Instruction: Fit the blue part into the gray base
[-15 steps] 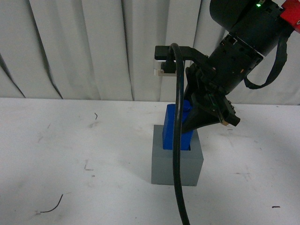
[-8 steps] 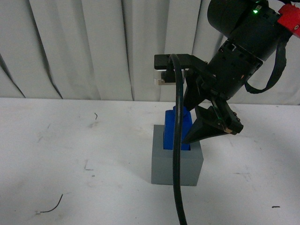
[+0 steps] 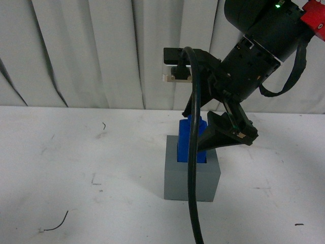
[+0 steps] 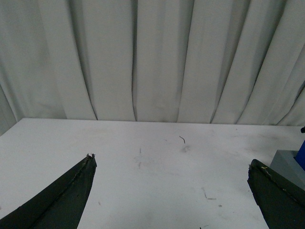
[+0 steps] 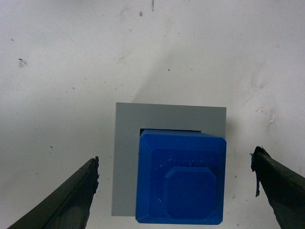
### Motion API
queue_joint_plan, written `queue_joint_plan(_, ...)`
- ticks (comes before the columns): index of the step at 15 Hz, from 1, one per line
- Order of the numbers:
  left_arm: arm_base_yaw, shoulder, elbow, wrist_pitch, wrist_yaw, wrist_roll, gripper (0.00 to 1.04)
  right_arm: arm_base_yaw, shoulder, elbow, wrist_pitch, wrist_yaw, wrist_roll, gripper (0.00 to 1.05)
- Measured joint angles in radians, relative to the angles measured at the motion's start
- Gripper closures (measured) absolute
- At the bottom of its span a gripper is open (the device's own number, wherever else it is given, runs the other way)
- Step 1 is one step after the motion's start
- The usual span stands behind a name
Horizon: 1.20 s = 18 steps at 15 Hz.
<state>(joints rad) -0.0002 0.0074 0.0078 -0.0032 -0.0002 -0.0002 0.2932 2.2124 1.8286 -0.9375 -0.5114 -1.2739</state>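
Note:
The blue part (image 3: pixel 185 142) stands upright in the recess of the gray base (image 3: pixel 191 178) on the white table, its upper half sticking out. From above, in the right wrist view, the blue part (image 5: pixel 180 179) shows its square knob and fills most of the gray base (image 5: pixel 127 157). My right gripper (image 3: pixel 210 129) hangs open just above and around the blue part, not touching it; in its own view the gripper (image 5: pixel 175 176) has its jaws spread wide on both sides. My left gripper (image 4: pixel 171 164) is open and empty over bare table; the gray base (image 4: pixel 289 164) shows at that view's edge.
A white curtain (image 3: pixel 101 51) hangs behind the table (image 3: pixel 76 162). The right arm's black cable (image 3: pixel 192 168) hangs in front of the base. Small dark scraps (image 3: pixel 56 223) lie on the table at the front left.
The right gripper has lifted slightly and shifted off the blue part with its jaws open. The blue part stays seated in the gray base.

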Motion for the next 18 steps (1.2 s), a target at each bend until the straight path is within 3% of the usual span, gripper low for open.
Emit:
queue_joint_plan(3, 0.000, 0.000, 0.000, 0.000, 0.000, 0.000, 0.07, -0.018, -0.077, -0.005, 0.013, -0.080, 0.026, 0.06)
queue_joint_plan(6, 0.000, 0.000, 0.000, 0.000, 0.000, 0.000, 0.07, -0.060, -0.240, -0.103, 0.121, -0.174, 0.055, 0.06)
queue_joint_plan(11, 0.000, 0.000, 0.000, 0.000, 0.000, 0.000, 0.07, -0.105, -0.365, -0.101, 0.050, -0.286, 0.061, 0.06)
queue_joint_plan(12, 0.000, 0.000, 0.000, 0.000, 0.000, 0.000, 0.07, -0.090, -0.406, -0.174, 0.247, -0.198, 0.116, 0.10)
queue_joint_plan(14, 0.000, 0.000, 0.000, 0.000, -0.002, 0.000, 0.07, -0.076, -0.652, -0.641, 0.952, 0.373, 0.569, 0.34)
queue_joint_plan(15, 0.000, 0.000, 0.000, 0.000, -0.002, 0.000, 0.07, -0.092, -0.729, -0.786, 1.164, 0.520, 0.747, 0.43)
queue_joint_plan(16, 0.000, 0.000, 0.000, 0.000, -0.002, 0.000, 0.07, -0.101, -0.757, -0.835, 1.236, 0.563, 0.814, 0.47)
queue_joint_plan(17, 0.000, 0.000, 0.000, 0.001, -0.001, 0.000, 0.07, -0.133, -0.830, -0.968, 1.416, 0.647, 0.974, 0.58)
queue_joint_plan(18, 0.000, 0.000, 0.000, 0.000, 0.000, 0.000, 0.07, -0.163, -0.904, -1.101, 1.540, 0.663, 1.122, 0.71)
